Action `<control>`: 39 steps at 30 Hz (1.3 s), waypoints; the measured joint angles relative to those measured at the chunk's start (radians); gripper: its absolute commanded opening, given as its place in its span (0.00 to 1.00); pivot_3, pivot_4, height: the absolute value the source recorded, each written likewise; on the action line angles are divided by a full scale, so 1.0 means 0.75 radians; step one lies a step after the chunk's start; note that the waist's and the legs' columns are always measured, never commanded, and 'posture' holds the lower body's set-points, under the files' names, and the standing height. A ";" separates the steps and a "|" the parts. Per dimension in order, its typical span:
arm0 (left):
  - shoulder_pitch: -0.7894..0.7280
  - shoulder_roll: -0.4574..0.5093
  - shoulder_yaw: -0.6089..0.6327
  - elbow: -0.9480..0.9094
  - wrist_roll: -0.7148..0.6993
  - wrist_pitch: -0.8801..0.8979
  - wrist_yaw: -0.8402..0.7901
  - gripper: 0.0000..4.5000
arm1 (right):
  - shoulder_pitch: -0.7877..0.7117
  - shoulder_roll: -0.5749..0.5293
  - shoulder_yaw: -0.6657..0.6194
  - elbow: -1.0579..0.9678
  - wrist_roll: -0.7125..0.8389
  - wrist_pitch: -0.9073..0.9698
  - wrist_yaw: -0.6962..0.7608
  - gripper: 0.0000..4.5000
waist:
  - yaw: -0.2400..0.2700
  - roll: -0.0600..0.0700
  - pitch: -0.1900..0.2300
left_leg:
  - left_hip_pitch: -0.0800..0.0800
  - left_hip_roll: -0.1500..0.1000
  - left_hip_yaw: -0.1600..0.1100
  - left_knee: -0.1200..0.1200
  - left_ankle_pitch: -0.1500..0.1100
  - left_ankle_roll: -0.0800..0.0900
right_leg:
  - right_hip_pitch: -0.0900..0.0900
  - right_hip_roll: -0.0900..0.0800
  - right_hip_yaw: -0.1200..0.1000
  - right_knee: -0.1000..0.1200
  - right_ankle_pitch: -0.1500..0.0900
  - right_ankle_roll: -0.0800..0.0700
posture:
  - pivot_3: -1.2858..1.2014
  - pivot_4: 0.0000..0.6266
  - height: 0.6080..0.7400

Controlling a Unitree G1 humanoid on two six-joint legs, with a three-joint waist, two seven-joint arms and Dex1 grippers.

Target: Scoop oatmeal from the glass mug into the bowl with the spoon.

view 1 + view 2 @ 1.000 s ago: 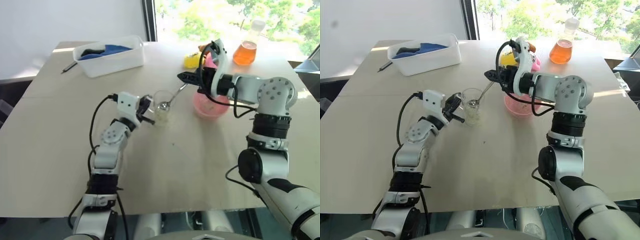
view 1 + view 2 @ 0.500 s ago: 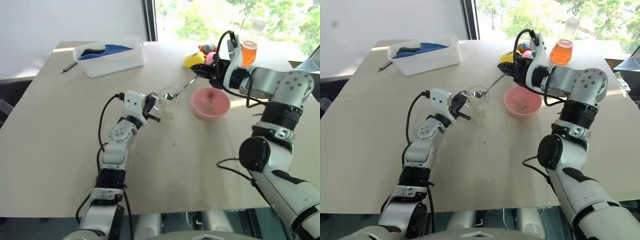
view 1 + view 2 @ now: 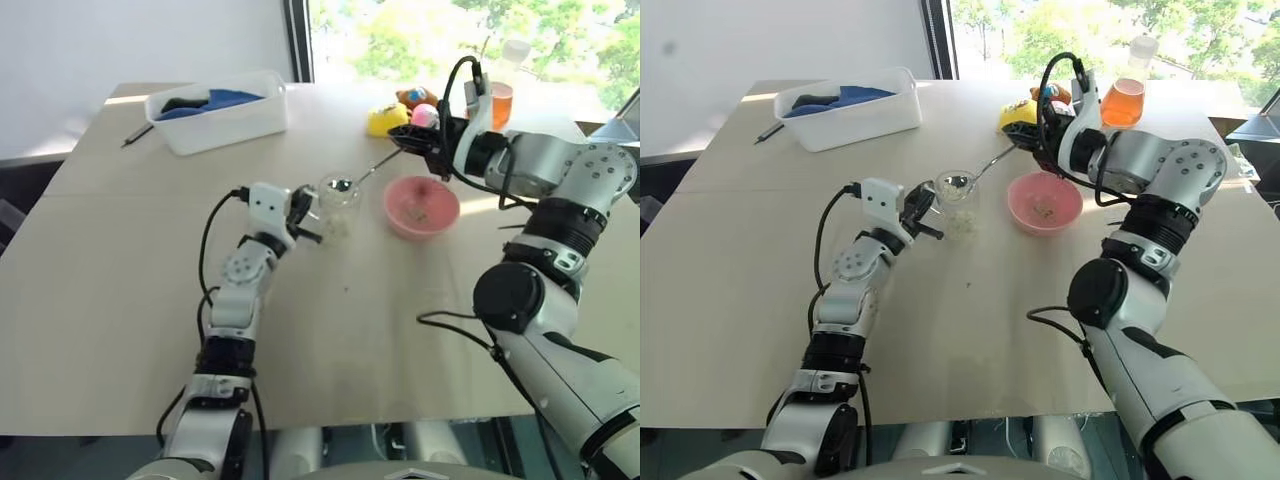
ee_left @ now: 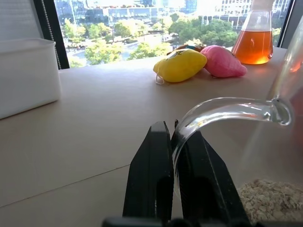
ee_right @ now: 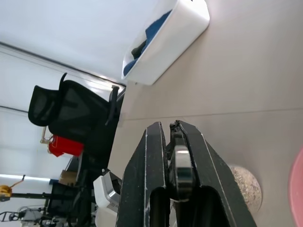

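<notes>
On the pale wooden table [image 3: 120, 300], everything can be placed from the glass mug [image 3: 337, 203], which stands near the middle. The largest item, a white plastic tub [image 3: 222, 118] holding blue and dark things, sits well away from the mug toward the far left corner, with a dark pen [image 3: 138, 134] on the table just beyond the tub's left end. To the right of the mug, near it but not touching, is the pink bowl [image 3: 421, 207], with a few pale flakes lying inside it. Farther back and to the right of the mug stands a flask of orange liquid [image 3: 1122, 97], and between flask and mug lie a yellow toy [image 3: 386, 119] and a pink toy [image 4: 222, 61], touching each other. The left gripper [image 3: 306, 221] is just left of the mug, its jaws clenched on the mug's clear handle, as the left wrist view shows. The right gripper [image 3: 412, 143] hangs above and behind the bowl, to the right of the mug, jaws pinched tight on the end of the spoon [image 3: 362, 174]. The spoon slants down and left, so that its shiny rounded end is at the mug's rim. The oatmeal [image 4: 270, 201] lies as a pale heap in the bottom of the mug.
</notes>
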 measured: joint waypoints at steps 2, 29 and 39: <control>-0.001 -0.003 0.000 0.003 0.000 -0.002 0.003 0.01 | 0.000 0.007 -0.029 0.000 0.000 0.000 -0.020 0.00 | 0.001 0.000 0.000 | 0.000 0.000 0.000 0.000 0.000 0.000 | 0.000 0.000 0.000 -0.001 0.000 0.000 | 0.52 0.24 1.00; -0.017 0.003 0.013 0.049 -0.018 -0.018 0.009 0.01 | -0.018 -0.008 -0.206 -0.017 0.065 0.001 -0.139 0.00 | -0.001 0.000 0.000 | 0.000 0.000 0.000 -0.001 0.000 0.000 | 0.000 0.000 0.000 -0.002 0.000 0.000 | 0.52 0.24 1.00; -0.029 0.005 0.034 0.086 -0.018 -0.044 0.009 0.01 | -0.048 -0.087 -0.333 -0.027 0.064 -0.001 -0.195 0.00 | -0.001 0.000 0.000 | 0.000 0.000 0.000 -0.002 0.000 0.000 | 0.000 0.001 0.001 -0.003 0.000 0.000 | 0.52 0.24 1.00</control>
